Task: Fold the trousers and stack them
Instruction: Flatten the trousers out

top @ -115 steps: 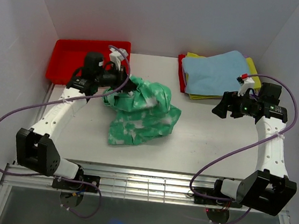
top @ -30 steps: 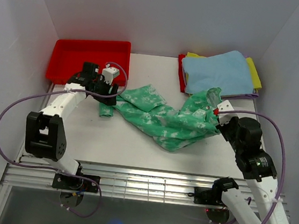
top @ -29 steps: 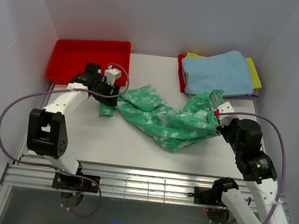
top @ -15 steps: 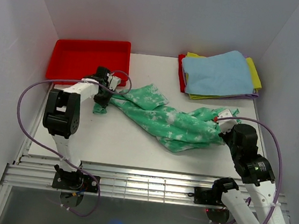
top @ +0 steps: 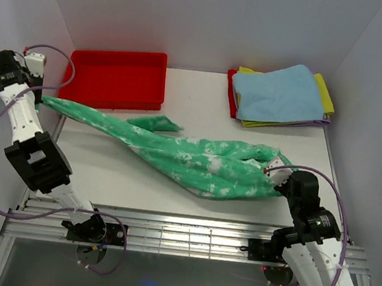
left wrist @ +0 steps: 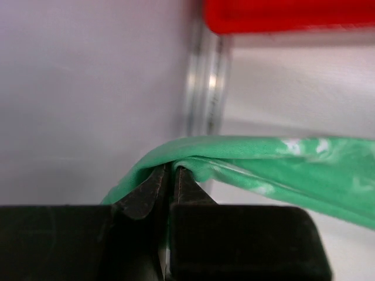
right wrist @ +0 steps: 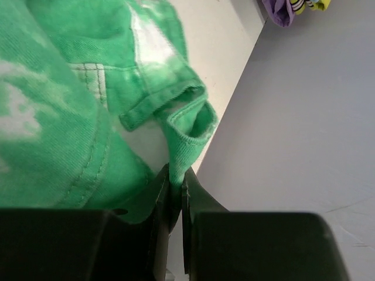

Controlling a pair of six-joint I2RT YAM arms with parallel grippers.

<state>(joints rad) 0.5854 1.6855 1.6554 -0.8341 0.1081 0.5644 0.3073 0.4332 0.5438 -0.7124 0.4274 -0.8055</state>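
Observation:
The green trousers (top: 189,158) with white blotches stretch across the table from far left to near right, pulled into a long band. My left gripper (top: 38,100) is shut on one end at the table's left edge; in the left wrist view the trousers (left wrist: 263,158) fold over the closed left gripper (left wrist: 171,171). My right gripper (top: 275,177) is shut on the other end near the front right; in the right wrist view a hem of the trousers (right wrist: 181,126) is pinched in the right gripper (right wrist: 176,175).
A red tray (top: 115,78) sits at the back left. A stack of cloths with a light blue one (top: 280,91) on top over yellow lies at the back right. White walls close in on both sides, near each gripper.
The left gripper closed on the trousers' left end and pulled it far left to the wall. The right gripper drew its end toward the near right. The crumpled trousers are now stretched out.

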